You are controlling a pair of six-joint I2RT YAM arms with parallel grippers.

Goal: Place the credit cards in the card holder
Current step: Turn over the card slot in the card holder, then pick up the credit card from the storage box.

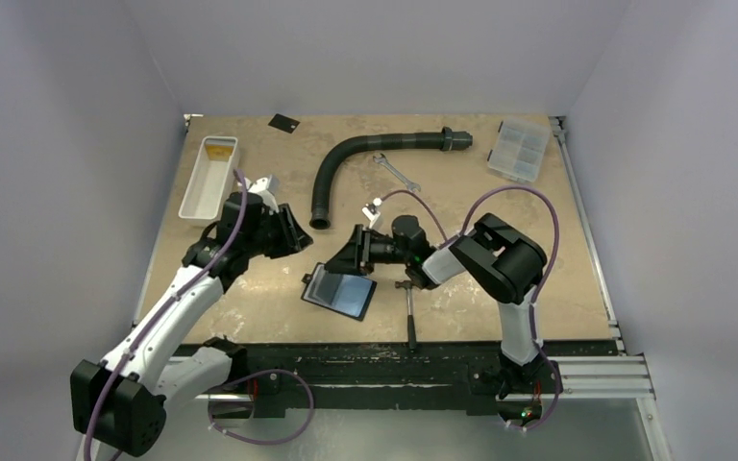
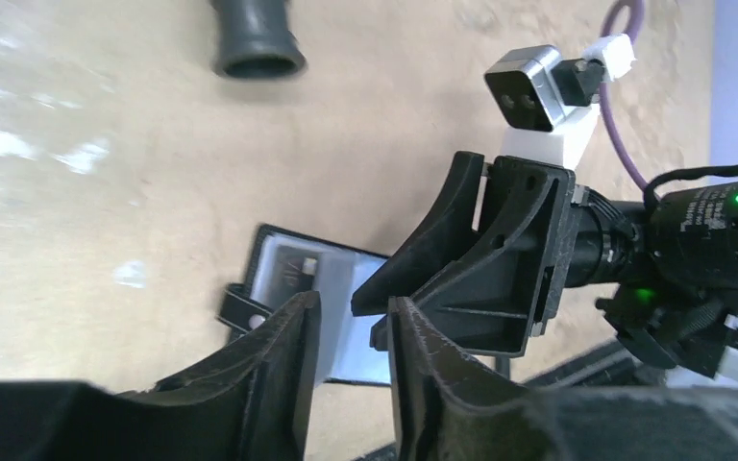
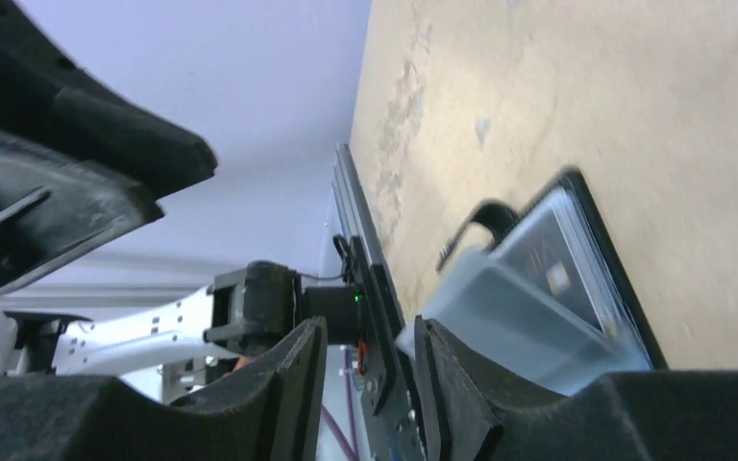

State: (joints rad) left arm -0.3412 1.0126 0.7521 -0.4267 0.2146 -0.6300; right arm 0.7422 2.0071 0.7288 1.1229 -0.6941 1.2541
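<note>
Left pincer (image 2: 354, 317): standing narrowly parted, gripping nothing, and hovering near the far-left corner of the holder without touching it.
Right pincer (image 3: 367, 331): also standing part-open and empty. Its tips are hanging over the holder's far edge; whether they are touching it cannot be told.
Task object: the small black folding card holder (image 1: 339, 291), with greyish glossy pockets, is lying open on the tan counter (image 1: 259, 307) between the two pincers.
Cards: one thin dark card (image 2: 293, 269) is sitting in a holder pocket. A second flat black card (image 1: 282, 122) is lying well apart at the counter's far edge.
Step in hand: the first card appears to be seated, so the job is judged to be partly done.
Next move: one pincer is needing to reach the far card and pinch it by a thin edge.
Left arm: stretching diagonally from its near-left base toward the centre.
Right arm: folding at the elbow, with the forearm pointing left.
</note>
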